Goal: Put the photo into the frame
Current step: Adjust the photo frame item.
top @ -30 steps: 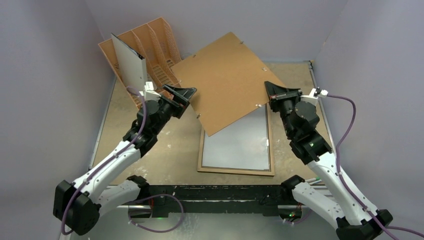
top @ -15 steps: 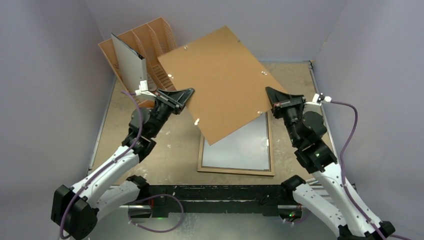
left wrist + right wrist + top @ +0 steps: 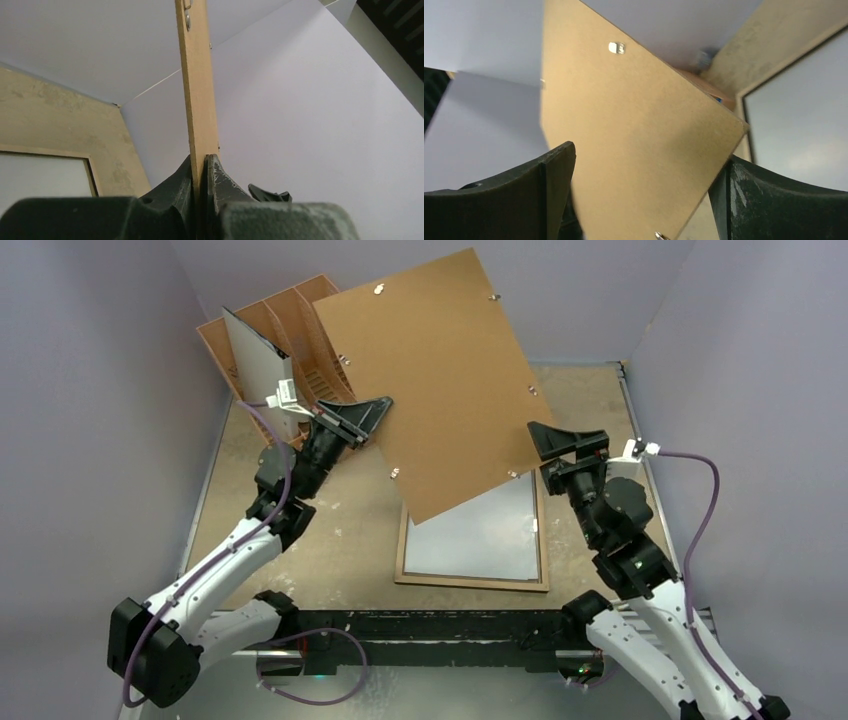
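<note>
— Pinches with the left gripper (image 3: 372,420), jaws closed flat on both faces of the backing board (image 3: 430,380) at its near edge; tips it up steeply, most of it rising above and beyond the wrist. Gapes wide at the right gripper (image 3: 568,440); holds nothing; waits just beside the board's low corner.

— Reads as clearing the board off the frame (image 3: 470,581), lying flat on the table (image 3: 340,540) below the right gripper and just inward of it; glass pane (image 3: 480,535) bare, nothing laid in yet. Places the photo (image 3: 258,365) on edge in the rack (image 3: 325,310), white reverse showing, just beyond the left wrist and to its outer side.

— Calls for care, then: one thin pinch on a broad sheet, so expect sag and twist; keep the clamp firm; swing slowly; carry the sheet away from the frame rather than back toward the rack; keep the high corner off the photo; keep the low corner off the glass.

— Worth comparing views too; from the left wrist, sees the board edge-on, squeezed between the pads (image 3: 216,175) with no gap, yet nothing of photo or rack. From the right wrist, sees the brown face spanning the space between both fingers (image 3: 549,175), one clip (image 3: 615,48) high on it, pane off to the right finger's side; cannot tell there whether the corner brushes a finger. Only from above, gets the whole tilt, the rack and the photo together.
</note>
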Motion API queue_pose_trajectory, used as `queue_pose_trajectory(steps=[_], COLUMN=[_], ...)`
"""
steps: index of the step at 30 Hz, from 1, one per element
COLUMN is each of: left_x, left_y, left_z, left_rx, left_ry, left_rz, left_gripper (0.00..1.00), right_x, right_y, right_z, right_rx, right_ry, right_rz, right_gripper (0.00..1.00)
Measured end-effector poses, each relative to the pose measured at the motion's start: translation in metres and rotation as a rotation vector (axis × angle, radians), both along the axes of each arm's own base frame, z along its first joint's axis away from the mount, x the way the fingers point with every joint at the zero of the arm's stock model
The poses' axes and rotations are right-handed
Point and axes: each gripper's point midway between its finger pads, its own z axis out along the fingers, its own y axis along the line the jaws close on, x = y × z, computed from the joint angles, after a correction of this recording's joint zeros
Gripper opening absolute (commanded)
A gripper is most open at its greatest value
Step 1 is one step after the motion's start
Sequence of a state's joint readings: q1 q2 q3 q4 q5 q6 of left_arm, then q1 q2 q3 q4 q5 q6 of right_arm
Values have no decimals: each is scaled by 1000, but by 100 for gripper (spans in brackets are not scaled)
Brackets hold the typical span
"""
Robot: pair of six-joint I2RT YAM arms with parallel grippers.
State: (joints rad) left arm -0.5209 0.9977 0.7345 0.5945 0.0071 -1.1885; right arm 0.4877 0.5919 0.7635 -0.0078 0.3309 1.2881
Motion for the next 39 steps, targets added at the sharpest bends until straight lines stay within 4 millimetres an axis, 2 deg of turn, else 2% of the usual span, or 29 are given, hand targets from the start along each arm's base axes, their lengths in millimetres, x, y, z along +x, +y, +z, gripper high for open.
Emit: queue_pose_trajectory(steps=[4,7,9,12,17,20,24,27,30,32,36,39], left_x=[11,30,41,53,61,61,63,61,54,48,35,26], left_y=[-3,2,4,3,1,0,1,2,1,-1,-8,-10], left_z=[7,-3,-17,-43,-72,-79,-76,-74,-73,-72,-70,-66], left_rx=[77,179,228,288,338,353,336,312,297,295,292,296], left_ry=[-41,-47,-19,37,110,141,150,156,162,159,153,138], left_rz=[24,82,101,96,40,-16,-99,-164,-225,-263,-339,-374], left_gripper=[0,0,0,0,0,0,0,0,0,0,0,0], right_x=[-6,-18,-26,-34,-24,-3,35,59,78,93,123,139], right_y=[-7,-19,-28,-40,-42,-30,-8,5,3,-5,-25,-39], right_z=[-44,-65,-69,-64,-70,-73,-78,-94,-103,-94,-60,-44], right_rx=[-106,-149,-159,-161,-262,-383,-524,-601,-645,-653,-644,-636], right_ry=[89,121,119,94,139,200,278,340,388,393,356,337], right_rz=[-16,-39,-58,-100,-122,-97,-44,-13,-19,-49,-121,-154], right_gripper=[98,98,97,94,94,94,91,90,88,87,84,81])
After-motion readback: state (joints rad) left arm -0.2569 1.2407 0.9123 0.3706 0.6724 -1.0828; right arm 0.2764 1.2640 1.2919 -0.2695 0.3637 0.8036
